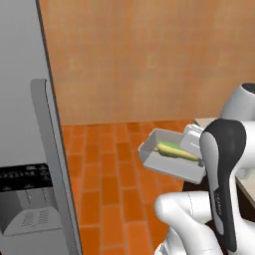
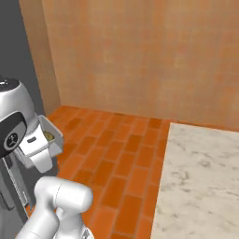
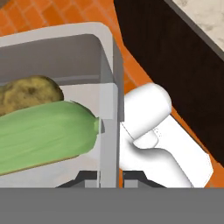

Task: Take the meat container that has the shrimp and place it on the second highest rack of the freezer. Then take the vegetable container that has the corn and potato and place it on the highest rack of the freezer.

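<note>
Fingers (image 3: 109,177) pinch the tray's (image 3: 65,48) wall. Corn (image 3: 43,135) and potato (image 3: 28,94) lie inside, above the floor (image 1: 109,164) beside the freezer (image 1: 25,124).

Tray (image 3: 107,65) wall sits pinched between the gripper (image 3: 109,177) tips, jaws closed on its rim. Inside: corn (image 3: 43,135), green husk end against the wall, potato (image 3: 28,94) touching it behind. Orange floor (image 3: 135,72) and dark cabinet (image 3: 175,74) beyond.

Flat, even, bright rendered light with no glare; shadows are faint (soft-edged), and all views look slightly blurry and low-resolution.
</note>
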Controlling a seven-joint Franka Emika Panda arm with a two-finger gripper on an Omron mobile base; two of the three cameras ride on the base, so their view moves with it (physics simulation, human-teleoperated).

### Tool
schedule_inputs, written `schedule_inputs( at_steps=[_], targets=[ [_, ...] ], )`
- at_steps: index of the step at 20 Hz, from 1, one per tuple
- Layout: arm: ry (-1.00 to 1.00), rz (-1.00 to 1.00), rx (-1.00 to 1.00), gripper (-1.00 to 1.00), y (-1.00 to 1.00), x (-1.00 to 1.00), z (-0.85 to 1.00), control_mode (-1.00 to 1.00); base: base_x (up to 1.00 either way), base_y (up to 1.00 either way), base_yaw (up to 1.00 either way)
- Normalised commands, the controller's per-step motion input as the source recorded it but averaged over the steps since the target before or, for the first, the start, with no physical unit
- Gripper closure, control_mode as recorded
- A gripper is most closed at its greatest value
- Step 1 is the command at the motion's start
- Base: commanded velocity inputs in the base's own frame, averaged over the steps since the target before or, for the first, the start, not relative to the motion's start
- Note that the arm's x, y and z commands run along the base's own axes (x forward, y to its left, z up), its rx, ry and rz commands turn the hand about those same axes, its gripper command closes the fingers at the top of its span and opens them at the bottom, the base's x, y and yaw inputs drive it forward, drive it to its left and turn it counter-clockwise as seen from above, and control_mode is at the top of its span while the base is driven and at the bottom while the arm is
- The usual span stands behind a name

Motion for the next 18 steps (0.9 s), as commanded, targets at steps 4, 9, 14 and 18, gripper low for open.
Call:
schedule_inputs(
  at_steps=[4, 9, 14, 18],
  targets=[
    [0.0, 0.0, 0.0, 1.0, 0.0, 0.0, 0.0, 1.0, 1.0, -0.27, 0.01],
    [0.0, 0.0, 0.0, 1.0, 0.0, 0.0, 0.0, 1.0, 1.0, -0.18, 0.17],
    [0.0, 0.0, 0.0, 1.0, 0.0, 0.0, 0.0, 1.0, 1.0, -0.11, 0.41],
    [0.0, 0.0, 0.0, 1.0, 0.0, 0.0, 0.0, 1.0, 1.0, 0.0, 0.68]
  ],
)
